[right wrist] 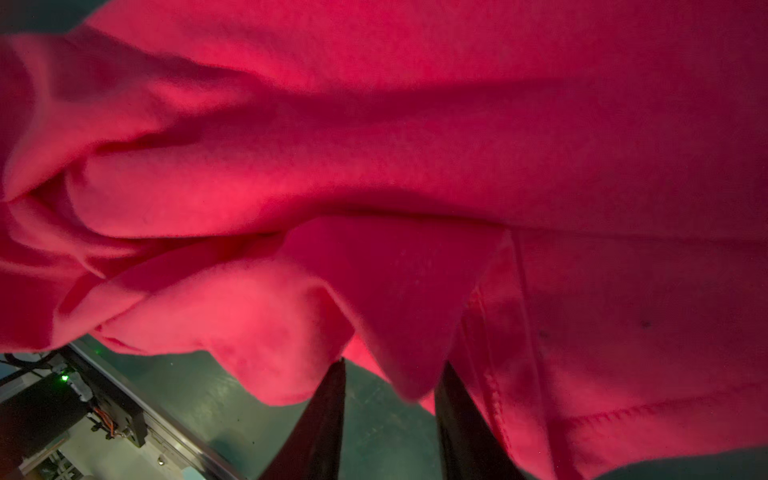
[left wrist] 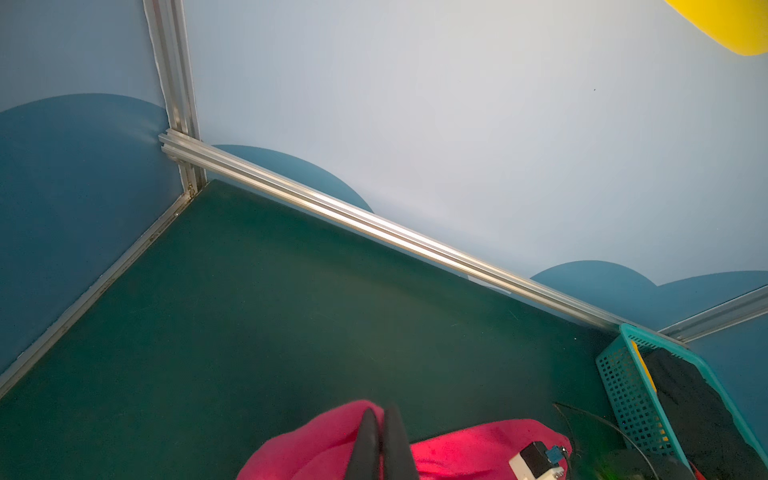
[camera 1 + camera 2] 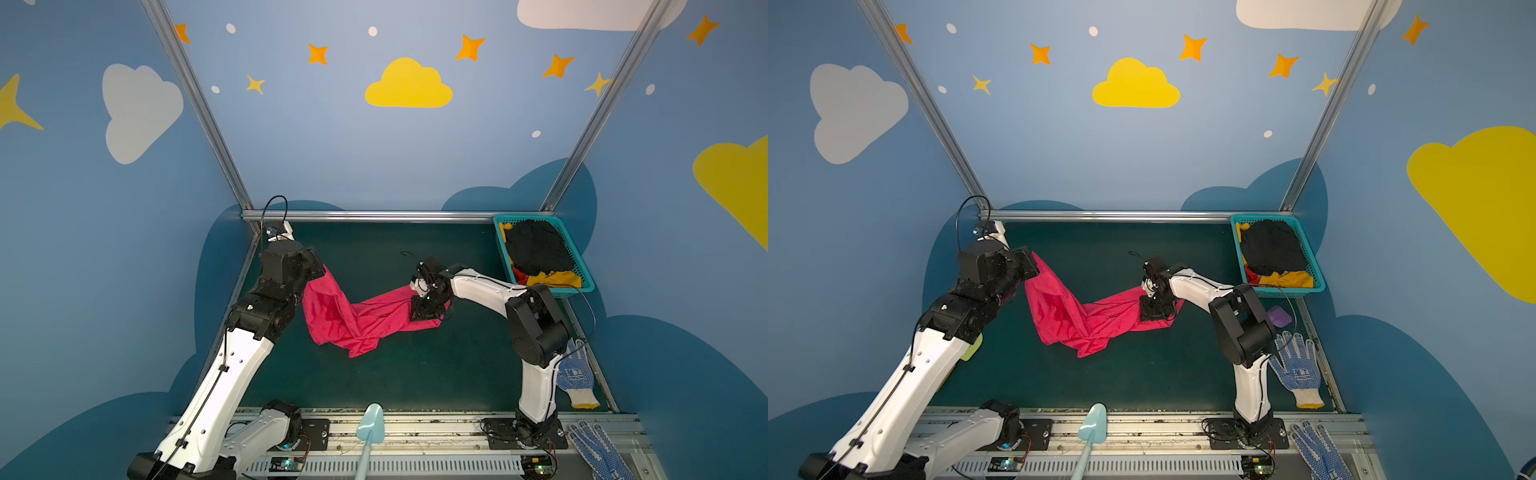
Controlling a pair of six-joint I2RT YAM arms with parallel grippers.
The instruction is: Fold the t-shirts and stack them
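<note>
Left wrist view shows the left gripper (image 2: 380, 412) closed tight on a bunch of the pink-red t-shirt (image 2: 299, 449); in both top views this end is lifted at the far left, while the rest sags onto the middle of the dark green table mat (image 3: 395, 374). The right gripper (image 1: 394, 365) stands partly open; a flap of cloth hangs between its fingertips, not visibly pinched. I judge the step to be spreading the shirt before folding; next the right jaws should close on the hem, then both arms pull it flat. A teal basket (image 3: 525, 217) at the far right holds a black t-shirt (image 3: 536, 249) and a mustard-yellow t-shirt (image 3: 557, 279); blue walls (image 3: 332, 145) with painted clouds enclose the table.
</note>
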